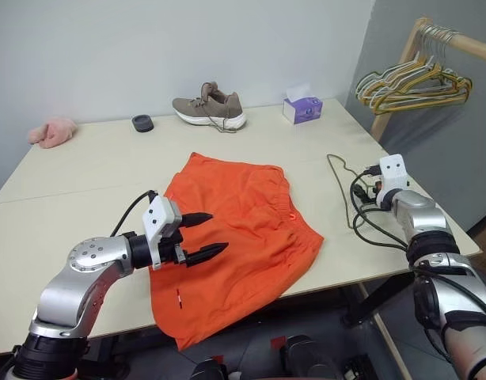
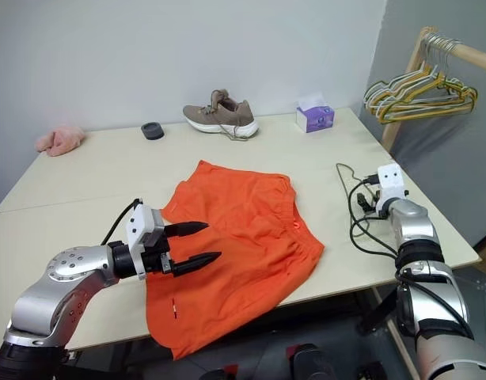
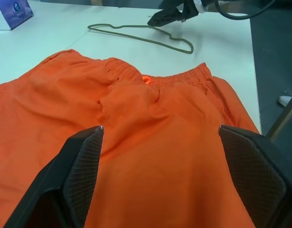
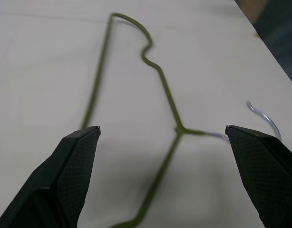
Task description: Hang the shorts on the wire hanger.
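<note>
So we're looking at the shorts (image 1: 235, 237) lying spread flat on the table (image 1: 85, 174), with the lower part drooping over the near edge, and we're guessing they're going to handle like any thin athletic fabric: super light, floppy, a bit slippery, nothing to break. We're thinking the elastic waistband (image 3: 160, 78) is the spot to pinch, since it's bunched and thicker than the rest. The wire hanger (image 4: 150, 61) is lying flat on the bare tabletop off to the right of the shorts, well apart from them, and it's looking thin and springy, so it's probably going to skate around if nudged; grabbing near the neck where the hook twists on seems safest to us. Our left gripper (image 1: 202, 234) is hovering just over the left side of the shorts with its fingers spread wide, holding nothing. Our right gripper (image 4: 162, 135) is hanging just above the hanger, jaws also gaping wide and empty, with the twisted neck sitting right between the two fingers from the wrist camera's angle.
</note>
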Robot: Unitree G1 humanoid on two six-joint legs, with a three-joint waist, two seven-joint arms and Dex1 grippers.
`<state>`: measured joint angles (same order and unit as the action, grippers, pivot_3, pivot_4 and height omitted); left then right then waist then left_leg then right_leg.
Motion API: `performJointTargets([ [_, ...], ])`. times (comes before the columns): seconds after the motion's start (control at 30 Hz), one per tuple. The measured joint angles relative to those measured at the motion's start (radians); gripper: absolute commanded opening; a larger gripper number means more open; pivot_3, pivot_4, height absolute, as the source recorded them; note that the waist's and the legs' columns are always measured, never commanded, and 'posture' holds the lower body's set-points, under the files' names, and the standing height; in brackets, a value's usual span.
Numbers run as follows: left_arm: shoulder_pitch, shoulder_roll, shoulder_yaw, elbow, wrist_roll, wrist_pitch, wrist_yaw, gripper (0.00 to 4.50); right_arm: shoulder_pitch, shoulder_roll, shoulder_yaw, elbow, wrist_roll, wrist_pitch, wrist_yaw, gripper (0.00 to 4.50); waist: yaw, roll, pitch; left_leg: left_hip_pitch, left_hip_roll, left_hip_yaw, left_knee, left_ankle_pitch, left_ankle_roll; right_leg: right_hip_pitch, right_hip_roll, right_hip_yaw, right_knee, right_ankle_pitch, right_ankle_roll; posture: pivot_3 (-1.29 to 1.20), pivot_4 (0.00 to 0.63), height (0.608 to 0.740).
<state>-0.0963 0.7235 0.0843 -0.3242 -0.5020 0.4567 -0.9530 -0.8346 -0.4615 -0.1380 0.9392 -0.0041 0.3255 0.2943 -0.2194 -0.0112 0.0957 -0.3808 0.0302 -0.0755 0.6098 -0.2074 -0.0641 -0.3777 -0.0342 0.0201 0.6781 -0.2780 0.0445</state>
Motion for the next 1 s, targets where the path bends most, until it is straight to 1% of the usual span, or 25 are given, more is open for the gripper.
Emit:
performJointTargets([
  [0.13, -0.023, 0.000, -0.001, 0.004, 0.003, -0.003, 0.000, 4.08, -0.016, 0.010, 0.000, 0.062, -0.001, 0.023, -0.051, 4.50, -0.002, 0.000, 0.000, 0.000, 0.000, 0.001, 0.000, 0.000, 0.000, 0.000, 0.000, 0.001, 0.000, 0.000, 0.000, -0.16, 0.017, 0.740],
  [0.23, -0.032, 0.000, -0.005, 0.007, 0.007, -0.004, -0.001, 4.08, -0.052, 0.012, 0.004, 0.121, -0.004, 0.027, -0.052, 4.50, -0.006, 0.000, 0.000, 0.000, 0.000, 0.001, 0.000, 0.000, 0.000, 0.000, 0.000, 0.001, 0.000, 0.000, 0.000, -0.16, 0.016, 0.740],
  [0.3, -0.033, 0.000, -0.009, 0.009, 0.012, -0.005, -0.001, 4.10, -0.075, 0.014, 0.009, 0.157, -0.009, 0.033, -0.038, 4.11, -0.006, 0.000, 0.000, 0.000, 0.000, 0.001, 0.000, 0.000, 0.000, 0.000, 0.000, 0.001, 0.000, 0.000, 0.000, -0.16, 0.015, 0.740],
  [0.33, -0.034, 0.000, -0.011, 0.010, 0.014, -0.005, -0.001, 4.10, -0.090, 0.016, 0.011, 0.179, -0.011, 0.037, -0.030, 3.87, -0.007, 0.000, -0.001, 0.001, 0.000, 0.001, 0.000, 0.000, 0.000, 0.000, 0.000, 0.001, 0.000, 0.000, 0.000, -0.16, 0.015, 0.740],
  [0.43, -0.034, -0.002, -0.013, 0.011, 0.017, -0.006, -0.001, 4.10, -0.118, 0.022, 0.012, 0.224, -0.012, 0.051, -0.009, 2.85, -0.007, -0.002, -0.002, 0.002, 0.000, 0.001, 0.000, 0.000, 0.000, 0.001, 0.000, 0.001, 0.000, 0.000, 0.000, -0.16, 0.016, 0.740],
  [0.63, -0.034, -0.005, -0.024, 0.011, 0.022, -0.008, 0.003, 4.10, -0.130, 0.033, 0.000, 0.265, -0.008, 0.078, 0.005, 0.68, -0.001, -0.009, -0.010, 0.003, 0.000, -0.001, 0.000, 0.000, 0.000, 0.004, 0.000, -0.001, -0.001, 0.000, 0.000, -0.16, 0.016, 0.740],
  [0.67, -0.034, -0.006, -0.025, 0.011, 0.022, -0.008, 0.004, 4.10, -0.130, 0.035, -0.001, 0.268, -0.007, 0.082, 0.000, 0.25, 0.001, -0.010, -0.013, 0.003, 0.000, -0.001, 0.000, 0.000, 0.000, 0.005, 0.000, -0.002, -0.001, 0.000, 0.000, -0.16, 0.017, 0.740],
  [0.7, -0.034, -0.007, -0.026, 0.011, 0.023, -0.008, 0.004, 4.10, -0.130, 0.036, -0.006, 0.269, -0.003, 0.085, -0.009, 0.03, 0.004, -0.012, -0.015, 0.003, 0.000, -0.001, 0.000, 0.000, 0.000, 0.005, 0.000, -0.002, -0.002, 0.000, 0.000, -0.16, 0.018, 0.740],
  [0.83, -0.034, -0.014, -0.028, 0.011, 0.027, -0.008, 0.009, 4.10, -0.130, 0.037, -0.002, 0.278, -0.006, 0.076, -0.028, 0.03, 0.010, -0.014, -0.020, 0.003, 0.000, -0.001, 0.000, 0.000, 0.000, 0.006, 0.000, -0.002, -0.002, -0.003, -0.005, -0.16, 0.022, 0.740],
  [0.93, -0.034, -0.024, -0.028, 0.012, 0.028, -0.008, 0.027, 4.10, -0.128, 0.036, 0.052, 0.278, -0.046, 0.024, 0.000, 0.03, 0.008, -0.014, -0.020, 0.003, 0.000, -0.001, 0.000, 0.000, 0.000, 0.005, 0.000, -0.002, -0.002, -0.003, -0.005, -0.16, 0.026, 0.740],
  [1.0, -0.034, -0.033, -0.028, 0.017, 0.028, -0.006, 0.041, 4.10, -0.126, 0.036, 0.105, 0.272, -0.082, -0.027, 0.036, 0.03, 0.004, -0.011, -0.018, 0.003, 0.000, -0.001, 0.000, 0.000, 0.000, 0.005, 0.000, -0.001, -0.002, -0.003, -0.005, -0.16, 0.026, 0.740],
])
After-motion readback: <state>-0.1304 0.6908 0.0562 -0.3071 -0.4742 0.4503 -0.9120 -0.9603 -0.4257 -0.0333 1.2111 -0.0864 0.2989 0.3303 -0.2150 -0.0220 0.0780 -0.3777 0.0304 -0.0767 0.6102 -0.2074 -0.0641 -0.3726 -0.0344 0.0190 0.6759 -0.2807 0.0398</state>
